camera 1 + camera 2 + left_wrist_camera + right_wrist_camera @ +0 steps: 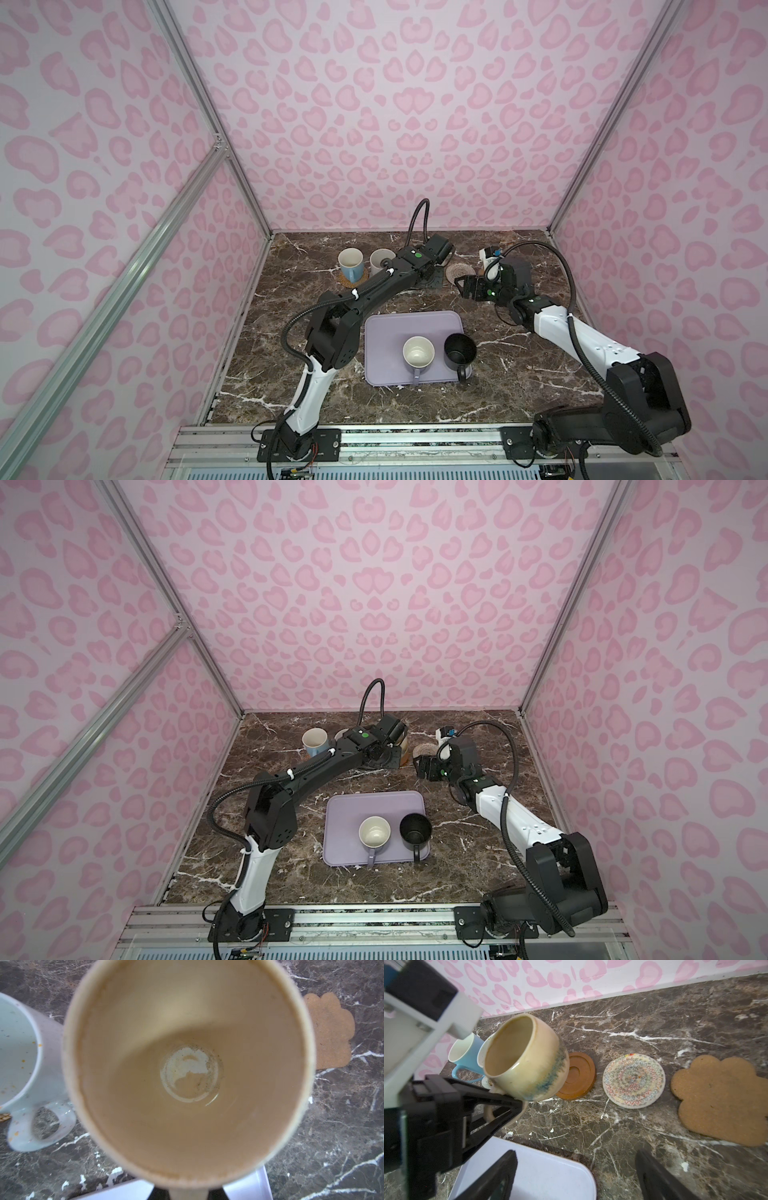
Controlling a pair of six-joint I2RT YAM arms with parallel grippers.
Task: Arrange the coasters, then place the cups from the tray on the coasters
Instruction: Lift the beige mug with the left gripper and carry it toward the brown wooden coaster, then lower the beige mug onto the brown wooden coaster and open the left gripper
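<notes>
My left gripper [517,1109] is shut on the handle of the pale yellow cup [525,1059], which hangs tilted just above the brown coaster [579,1076]. Beside that coaster lie the beige woven coaster [633,1080] and the paw-shaped cork coaster [718,1099]. At the back left, the light blue cup [350,264] stands on the orange coaster [353,279], with the speckled white cup [380,260] next to it. The lavender cup [418,353] and black cup [459,351] stand on the tray [386,332]. My right gripper [575,1159] hangs open and empty over the tray's far corner.
The pink patterned back wall [571,978] stands close behind the row of coasters. Side walls [232,316] close in the marble table [519,374]. My left arm [374,291] stretches across the table left of the tray.
</notes>
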